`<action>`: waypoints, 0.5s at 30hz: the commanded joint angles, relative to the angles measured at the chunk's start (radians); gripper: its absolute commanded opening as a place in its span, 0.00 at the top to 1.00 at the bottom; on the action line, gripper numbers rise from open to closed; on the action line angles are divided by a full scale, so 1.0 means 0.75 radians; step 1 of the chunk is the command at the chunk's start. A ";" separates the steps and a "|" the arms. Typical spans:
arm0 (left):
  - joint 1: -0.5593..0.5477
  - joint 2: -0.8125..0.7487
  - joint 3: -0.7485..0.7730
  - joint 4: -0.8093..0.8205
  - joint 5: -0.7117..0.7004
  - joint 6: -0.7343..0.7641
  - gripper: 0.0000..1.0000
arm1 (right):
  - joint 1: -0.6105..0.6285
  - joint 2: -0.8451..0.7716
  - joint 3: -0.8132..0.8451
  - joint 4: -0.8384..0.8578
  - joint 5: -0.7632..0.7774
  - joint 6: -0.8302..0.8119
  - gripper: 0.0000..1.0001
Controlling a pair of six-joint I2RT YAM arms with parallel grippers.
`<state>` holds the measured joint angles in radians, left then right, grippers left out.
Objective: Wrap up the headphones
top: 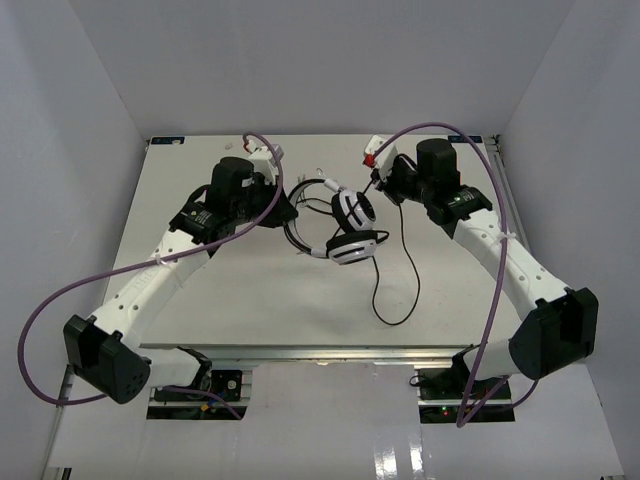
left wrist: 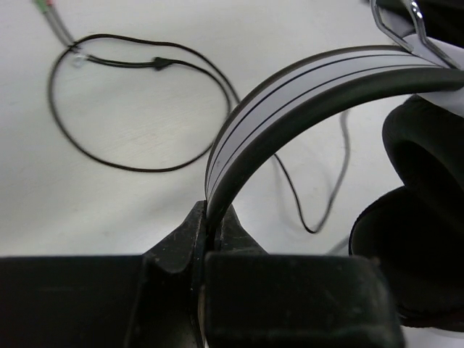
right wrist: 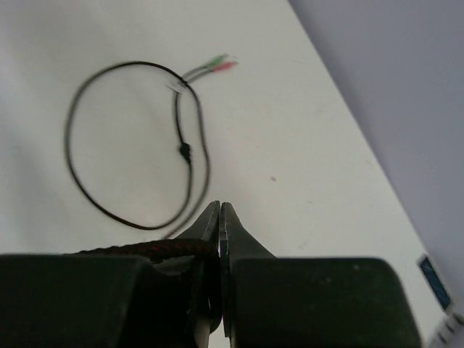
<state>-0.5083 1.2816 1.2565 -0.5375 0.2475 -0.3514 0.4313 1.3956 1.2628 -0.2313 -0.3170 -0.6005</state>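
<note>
The headphones (top: 350,228), white and black, hang above the table's middle with both earcups turned inward. My left gripper (top: 292,210) is shut on the white headband (left wrist: 304,87); in the left wrist view the band rises from between the fingers (left wrist: 181,239) and the dark earcups (left wrist: 424,217) sit at the right. My right gripper (top: 377,183) is shut (right wrist: 220,212) just right of the headphones, with a dark braided stretch of cord (right wrist: 138,250) running across its left finger into the jaws. The thin black cord (top: 412,270) hangs down in a long loop. Another loop (right wrist: 109,145) ends in green and pink plugs (right wrist: 217,64).
Thick purple arm cables (top: 60,300) arc over both arms. The table's back edge meets the grey wall behind my right gripper. White enclosure walls stand on three sides.
</note>
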 commanded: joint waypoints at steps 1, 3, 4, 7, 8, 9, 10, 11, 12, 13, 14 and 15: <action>-0.008 -0.041 0.127 0.123 0.551 -0.108 1.00 | -0.081 0.051 -0.004 0.232 -0.514 0.325 0.92; -0.012 -0.019 0.177 0.122 0.642 -0.110 1.00 | -0.087 0.047 -0.004 0.277 -0.535 0.380 0.92; -0.020 -0.005 0.194 0.123 0.669 -0.111 1.00 | -0.088 0.044 -0.003 0.304 -0.528 0.409 0.92; -0.053 0.049 0.205 0.115 0.723 -0.092 1.00 | -0.091 0.061 0.054 0.332 -0.476 0.464 0.92; -0.060 0.066 0.205 0.110 0.736 -0.090 1.00 | -0.092 0.068 0.071 0.330 -0.457 0.477 0.92; -0.063 0.079 0.201 0.107 0.737 -0.092 1.00 | -0.093 0.074 0.085 0.328 -0.430 0.482 0.92; -0.065 0.084 0.203 0.111 0.722 -0.095 1.00 | -0.097 0.077 0.089 0.328 -0.412 0.487 0.92; -0.065 0.078 0.211 0.119 0.691 -0.103 1.00 | -0.105 0.081 0.078 0.333 -0.418 0.490 0.92; -0.066 0.069 0.222 0.126 0.658 -0.108 1.00 | -0.120 0.082 0.063 0.337 -0.432 0.493 0.92; -0.066 0.059 0.239 0.128 0.621 -0.112 1.00 | -0.140 0.081 0.040 0.344 -0.460 0.499 0.92; -0.065 0.050 0.271 0.126 0.570 -0.121 1.00 | -0.162 0.073 -0.006 0.384 -0.521 0.528 0.92; -0.065 0.043 0.319 0.124 0.513 -0.135 1.00 | -0.187 0.060 -0.075 0.464 -0.622 0.582 0.92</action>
<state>-0.5451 1.3766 1.3644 -0.5100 0.6203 -0.4095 0.3567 1.4365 1.2851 -0.0110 -0.6830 -0.2685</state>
